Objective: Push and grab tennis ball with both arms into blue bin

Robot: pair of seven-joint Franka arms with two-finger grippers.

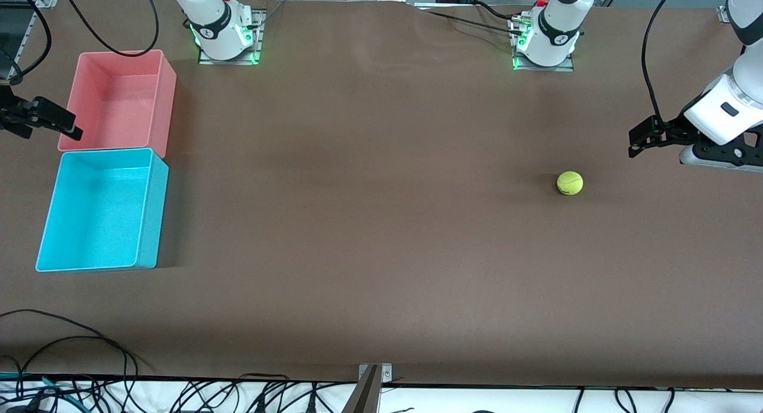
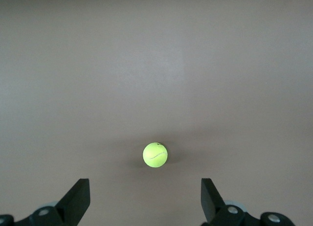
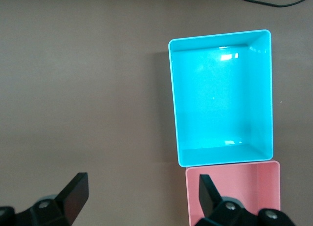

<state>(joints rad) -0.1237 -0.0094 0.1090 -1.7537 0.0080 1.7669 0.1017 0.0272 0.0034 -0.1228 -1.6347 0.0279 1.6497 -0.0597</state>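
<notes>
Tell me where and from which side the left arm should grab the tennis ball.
Grip the tennis ball across its widest middle, coming straight down from above. It is round and sits alone on the bare table, so any finger line works. The left end effector is open, probably wide enough to straddle it.

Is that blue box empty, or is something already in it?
Empty: the blue bin shows only its bare floor, and the tennis ball lies on the table.

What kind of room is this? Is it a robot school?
Probably a robot lab, not a school. Two white robot arms are bolted to a big brown table, a left claw and a right claw hang open, and bundles of black cables run along the table's edge.
</notes>
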